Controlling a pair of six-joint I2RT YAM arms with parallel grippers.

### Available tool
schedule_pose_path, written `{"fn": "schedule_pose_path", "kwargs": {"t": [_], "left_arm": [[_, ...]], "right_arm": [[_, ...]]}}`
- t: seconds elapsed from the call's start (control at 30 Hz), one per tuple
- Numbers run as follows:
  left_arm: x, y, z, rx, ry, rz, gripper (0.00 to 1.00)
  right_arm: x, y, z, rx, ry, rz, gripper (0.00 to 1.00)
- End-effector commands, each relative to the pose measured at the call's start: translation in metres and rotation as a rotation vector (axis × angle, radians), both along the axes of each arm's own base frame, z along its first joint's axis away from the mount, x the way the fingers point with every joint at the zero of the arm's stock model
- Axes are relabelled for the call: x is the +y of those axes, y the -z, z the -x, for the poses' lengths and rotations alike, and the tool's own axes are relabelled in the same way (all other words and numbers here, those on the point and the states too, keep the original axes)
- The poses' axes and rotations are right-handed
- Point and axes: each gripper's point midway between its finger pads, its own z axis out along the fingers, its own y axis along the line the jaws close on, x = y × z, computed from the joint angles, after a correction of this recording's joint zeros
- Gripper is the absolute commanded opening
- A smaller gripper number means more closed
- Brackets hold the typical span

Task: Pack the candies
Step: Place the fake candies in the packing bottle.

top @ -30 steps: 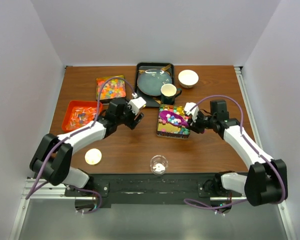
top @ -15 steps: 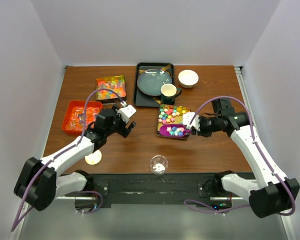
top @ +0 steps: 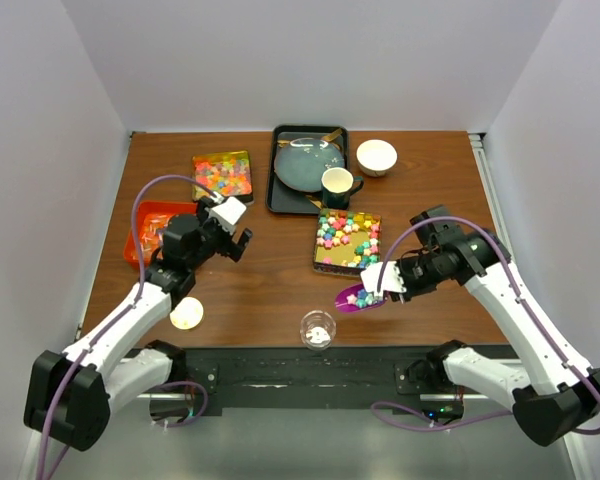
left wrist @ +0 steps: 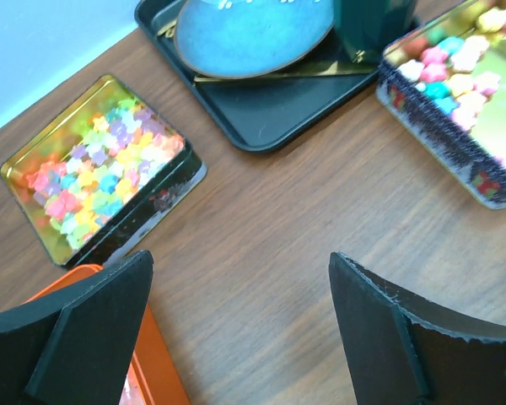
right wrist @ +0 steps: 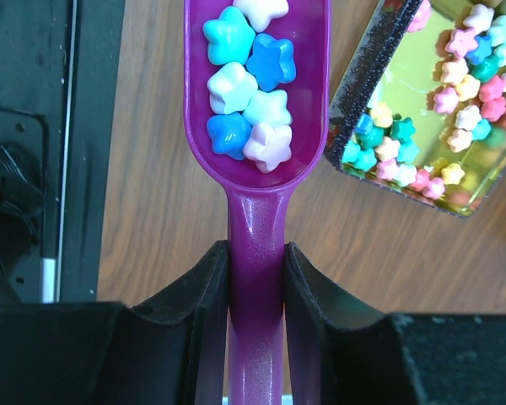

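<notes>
1. You are ferrying a load: your right fingers (right wrist: 194, 295) are clamping the purple scoop (right wrist: 255, 221), with seven candies (right wrist: 251, 93) showing inside, over the desk (top: 280, 290) between a tin (top: 348, 240) and the jar (top: 317, 329).
2. The next move is probably calling for centring over that jar, then tipping.
3. Your left fingers (left wrist: 93, 329) are hanging apart, empty.
4. You are seeing one jar and a second tin (top: 222, 175).

Purple scoop (right wrist: 255, 236), jar (top: 305, 326), black tray (top: 285, 203), bowl (top: 376, 156)
</notes>
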Motion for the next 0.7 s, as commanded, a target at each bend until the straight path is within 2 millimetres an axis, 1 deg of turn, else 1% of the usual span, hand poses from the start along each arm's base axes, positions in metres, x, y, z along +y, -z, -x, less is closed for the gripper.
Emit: {"fn": "schedule_pose_path", "kwargs": {"t": [0.0, 0.07, 0.17, 0.27, 0.3, 0.37, 0.43, 0.47, 0.53, 0.57, 0.6, 0.63, 0.67], "left_arm": [[-0.006, -0.001, 0.014, 0.000, 0.054, 0.044, 0.90], [-0.006, -0.002, 0.019, -0.004, 0.065, 0.052, 0.90], [-0.002, 0.000, 0.022, -0.008, 0.060, 0.052, 0.90], [0.000, -0.002, 0.021, -0.015, 0.060, 0.057, 0.90], [0.001, -0.003, 0.021, -0.018, 0.058, 0.059, 0.90], [0.001, -0.008, 0.021, -0.027, 0.066, 0.064, 0.90], [0.001, -0.009, 0.021, -0.032, 0.064, 0.066, 0.90], [0.001, -0.009, 0.021, -0.035, 0.066, 0.066, 0.90], [0.000, -0.007, 0.023, -0.029, 0.070, 0.072, 0.90], [-0.001, -0.005, 0.025, -0.020, 0.080, 0.072, 0.90], [-0.003, 0.000, 0.027, -0.006, 0.092, 0.072, 0.89], [-0.005, 0.003, 0.029, 0.009, 0.107, 0.075, 0.89], [-0.006, 0.005, 0.031, 0.012, 0.114, 0.076, 0.89]], "right_arm": [[-0.002, -0.012, 0.001, -0.045, -0.015, 0.048, 0.00], [0.002, -0.012, 0.002, -0.045, -0.013, 0.057, 0.00], [0.010, -0.011, 0.001, -0.041, -0.017, 0.067, 0.00], [0.021, -0.010, -0.001, -0.049, -0.028, 0.074, 0.00], [0.020, -0.008, -0.003, -0.057, -0.024, 0.098, 0.00], [0.027, -0.007, -0.003, -0.064, -0.039, 0.109, 0.00], [0.030, -0.008, -0.007, -0.093, -0.037, 0.128, 0.00], [0.036, -0.007, -0.005, -0.093, -0.054, 0.137, 0.00], [0.039, -0.007, -0.008, -0.126, -0.049, 0.159, 0.00], [0.043, -0.007, -0.006, -0.124, -0.061, 0.165, 0.00], [0.043, -0.008, -0.008, -0.139, -0.057, 0.180, 0.00], [0.049, -0.008, -0.005, -0.139, -0.073, 0.180, 0.00], [0.049, -0.009, -0.006, -0.149, -0.073, 0.190, 0.00]]}}
